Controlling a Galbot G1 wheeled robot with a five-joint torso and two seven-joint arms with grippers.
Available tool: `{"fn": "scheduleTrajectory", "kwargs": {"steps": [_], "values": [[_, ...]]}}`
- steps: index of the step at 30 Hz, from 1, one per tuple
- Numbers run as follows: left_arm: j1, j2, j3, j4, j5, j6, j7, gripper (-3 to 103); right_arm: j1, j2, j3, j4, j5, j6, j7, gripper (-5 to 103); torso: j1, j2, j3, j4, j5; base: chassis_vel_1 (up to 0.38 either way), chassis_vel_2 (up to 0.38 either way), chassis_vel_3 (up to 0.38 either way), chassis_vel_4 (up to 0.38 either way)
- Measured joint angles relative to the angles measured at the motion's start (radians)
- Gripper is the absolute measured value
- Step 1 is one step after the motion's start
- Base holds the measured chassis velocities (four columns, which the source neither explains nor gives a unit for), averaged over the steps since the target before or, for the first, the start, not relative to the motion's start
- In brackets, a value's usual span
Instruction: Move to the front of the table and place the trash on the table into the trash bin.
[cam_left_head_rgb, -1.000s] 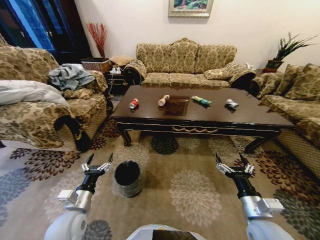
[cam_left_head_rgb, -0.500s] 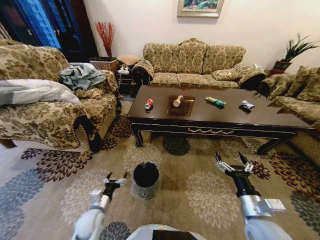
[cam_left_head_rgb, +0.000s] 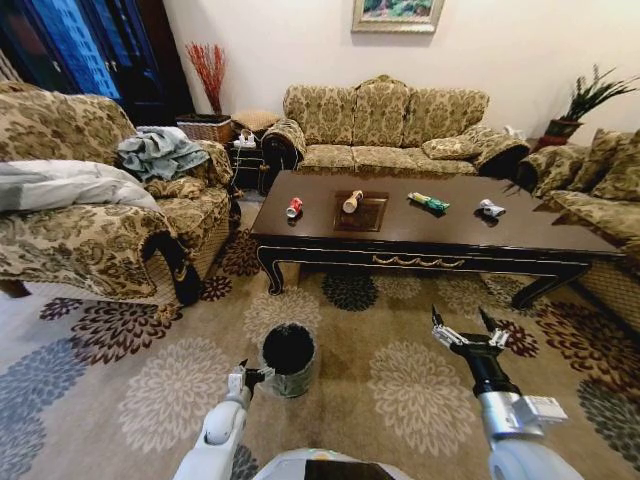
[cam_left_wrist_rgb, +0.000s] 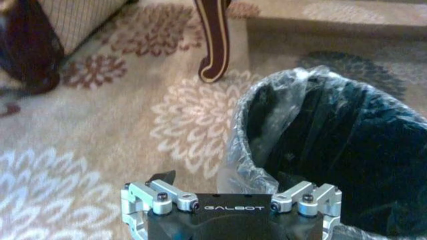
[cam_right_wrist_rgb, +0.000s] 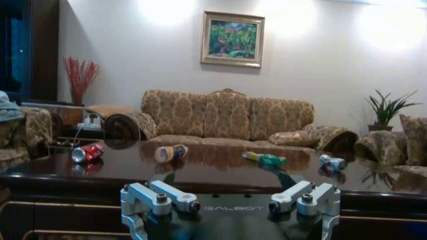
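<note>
Left gripper (cam_left_head_rgb: 246, 376): low over the carpet, just beside the trash bin's rim on the robot's left. Half a second ago it sat further left and a little higher in the head view; a second ago it was raised well out to the left with its prongs spread. In the left wrist view (cam_left_wrist_rgb: 230, 187) the finger bases stand wide apart, so it reads as open, holding nothing.

Right gripper (cam_left_head_rgb: 468, 322): held up in front of the robot on its right, fingers splayed apart and empty, at the same spot in the view as in both earlier moments. Seen from its own wrist (cam_right_wrist_rgb: 230, 192) it faces the table's long front edge.

Trash bin (cam_left_head_rgb: 289, 358): on the flowered carpet before the table's left front leg, black inside, with the grey bag folded over the rim (cam_left_wrist_rgb: 267, 90). Nothing shows inside it.

Table (cam_left_head_rgb: 420, 236): beyond the bin, with its long side toward the robot. The whole view has shifted since a second ago, so the camera moved, not the furniture.

Trash on the table, left to right: red can (cam_left_head_rgb: 294, 207), tan bottle (cam_left_head_rgb: 352, 202) at the inlaid panel's edge, green-yellow packet (cam_left_head_rgb: 429, 203), silver-white can (cam_left_head_rgb: 491, 209). All four lie in the same order as before.

Sofa (cam_left_head_rgb: 385, 125): behind the table against the wall.
</note>
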Motion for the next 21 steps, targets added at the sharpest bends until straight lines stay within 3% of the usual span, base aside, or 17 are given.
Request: {"fn": "scheduleTrajectory", "kwargs": {"steps": [2, 4, 5, 10, 14, 21], "values": [[-0.008, 0.007, 0.005, -0.002, -0.032, 0.031, -0.009, 100, -0.002, 0.002, -0.002, 0.0, -0.005, 0.0, 0.001, 100, 0.0, 0.0, 0.0, 0.0, 0.0, 0.0, 0.0, 0.0, 0.0], [-0.028, 0.025, 0.014, -0.012, -0.118, 0.125, -0.017, 100, -0.002, 0.005, -0.01, -0.004, -0.018, 0.0, 0.003, 100, 0.0, 0.0, 0.0, 0.0001, -0.0002, 0.0, 0.0, 0.0, 0.0], [-0.035, 0.03, 0.016, -0.013, -0.143, 0.144, -0.018, 100, -0.001, 0.006, -0.012, -0.005, -0.02, -0.001, 0.005, 100, 0.0, 0.0, 0.0, 0.0001, -0.0002, 0.0, 0.0, 0.0, 0.0], [-0.055, 0.045, 0.02, -0.012, -0.206, 0.168, -0.019, 100, 0.012, 0.007, -0.018, -0.007, -0.02, -0.017, 0.02, 100, 0.0, 0.0, 0.0, 0.0002, -0.0001, 0.0, 0.0, 0.0, 0.0], [-0.077, 0.049, 0.026, -0.012, -0.26, 0.236, -0.024, 100, 0.016, 0.012, -0.019, -0.015, -0.023, -0.024, 0.028, 100, 0.0, 0.0, 0.0, 0.0001, -0.0001, 0.0, 0.0, 0.0, 0.0], [-0.101, 0.052, 0.043, 0.016, -0.275, 0.249, -0.038, 100, 0.008, 0.019, -0.013, -0.01, -0.028, -0.024, 0.033, 100, 0.0, 0.0, 0.0, 0.0002, -0.0002, 0.0, 0.0, 0.0, 0.0]]}}
